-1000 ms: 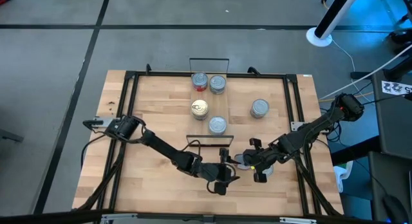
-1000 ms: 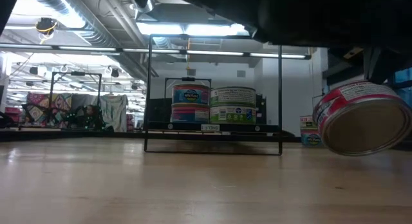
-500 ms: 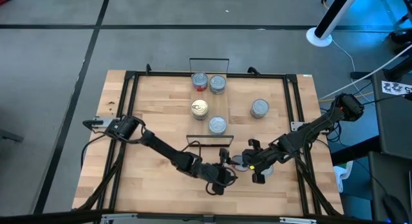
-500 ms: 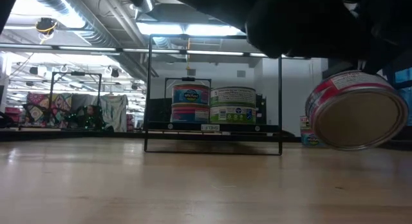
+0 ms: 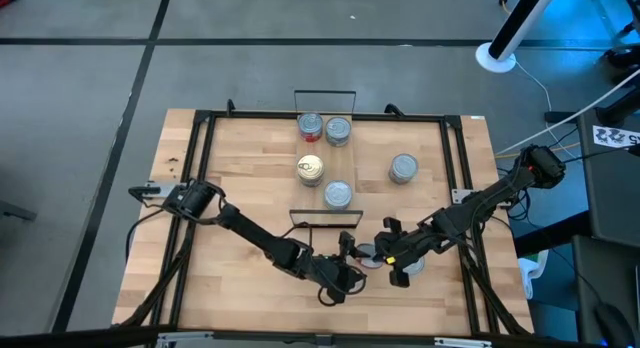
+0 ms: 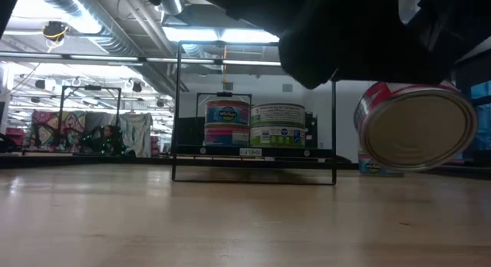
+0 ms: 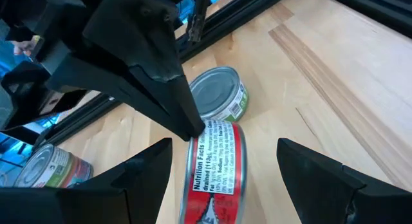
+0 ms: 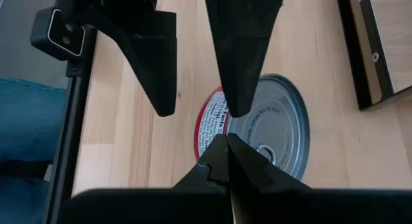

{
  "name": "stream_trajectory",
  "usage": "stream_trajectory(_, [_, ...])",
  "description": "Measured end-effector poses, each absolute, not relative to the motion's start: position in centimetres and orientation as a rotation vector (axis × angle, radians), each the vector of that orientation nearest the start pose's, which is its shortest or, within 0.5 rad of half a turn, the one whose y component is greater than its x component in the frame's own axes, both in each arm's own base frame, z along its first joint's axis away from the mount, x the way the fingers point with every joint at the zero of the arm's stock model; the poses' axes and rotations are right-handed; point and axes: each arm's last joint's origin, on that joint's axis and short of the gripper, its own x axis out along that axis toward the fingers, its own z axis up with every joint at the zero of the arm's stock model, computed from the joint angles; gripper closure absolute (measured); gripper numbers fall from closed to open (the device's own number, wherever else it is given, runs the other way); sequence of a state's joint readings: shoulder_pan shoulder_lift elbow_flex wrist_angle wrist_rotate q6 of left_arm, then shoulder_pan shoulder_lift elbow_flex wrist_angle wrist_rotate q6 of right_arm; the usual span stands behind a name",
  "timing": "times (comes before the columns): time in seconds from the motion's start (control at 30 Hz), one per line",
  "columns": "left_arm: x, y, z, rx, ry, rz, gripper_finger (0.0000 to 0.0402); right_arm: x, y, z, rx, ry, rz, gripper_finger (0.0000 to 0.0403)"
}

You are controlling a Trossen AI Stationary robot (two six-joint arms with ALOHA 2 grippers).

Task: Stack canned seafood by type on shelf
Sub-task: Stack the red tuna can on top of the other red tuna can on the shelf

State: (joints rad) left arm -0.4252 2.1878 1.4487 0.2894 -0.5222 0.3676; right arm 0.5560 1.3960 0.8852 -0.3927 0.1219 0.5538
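Observation:
A red-labelled tin hangs tilted above the table near its near edge, and my right gripper is shut on it. My left gripper is open; its fingers stand on either side of that tin with a gap on each side. Several tins stand on the shelf, a narrow board between two black wire frames. One tin stands on the table to the right of the shelf. A green-labelled tin lies on the table just past the held one. My right gripper pinches the red-labelled tin at the rim of its silver end between its two fingers, which come slanting down from the table's right. The tin is lifted clear of the table and tipped, its flat end facing the near edge.
The black frame rails run along the table's left and right sides. The shelf's near wire frame stands just beyond both grippers. Bare wood spreads left of the shelf.
My right gripper has raised the red-labelled tin and carried it a little toward the table's left, and the tin has tipped so that its flat end faces the near edge more squarely. My left gripper has moved closer to the tin, staying open.

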Motion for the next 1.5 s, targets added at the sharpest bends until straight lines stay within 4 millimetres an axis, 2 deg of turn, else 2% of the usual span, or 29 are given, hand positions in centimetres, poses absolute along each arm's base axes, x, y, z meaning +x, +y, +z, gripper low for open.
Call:
stream_trajectory(0.67, [44.09, -17.94, 15.41, 0.55, 0.459, 0.029, 0.0127, 24.07, 14.54, 22.39, 0.256, 0.885, 0.161, 0.0403])
stream_trajectory(0.8, [44.11, -17.9, 15.41, 0.567, 0.46, 0.026, 0.0156, 24.07, 14.54, 22.39, 0.256, 0.885, 0.161, 0.0403])
stream_trajectory(1.07, [44.1, -17.93, 15.4, 0.596, 0.461, 0.017, 0.0257, 24.08, 14.54, 22.39, 0.255, 0.884, 0.161, 0.0403])
stream_trajectory(1.3, [44.07, -17.99, 15.4, 0.575, 0.46, 0.02, 0.0261, 24.08, 14.53, 22.39, 0.256, 0.884, 0.161, 0.0393])
stream_trajectory(1.5, [43.78, -18.66, 15.49, 0.565, 0.454, 0.009, 0.0261, 24.04, 14.62, 22.39, 0.266, 0.896, 0.185, 0.0333])
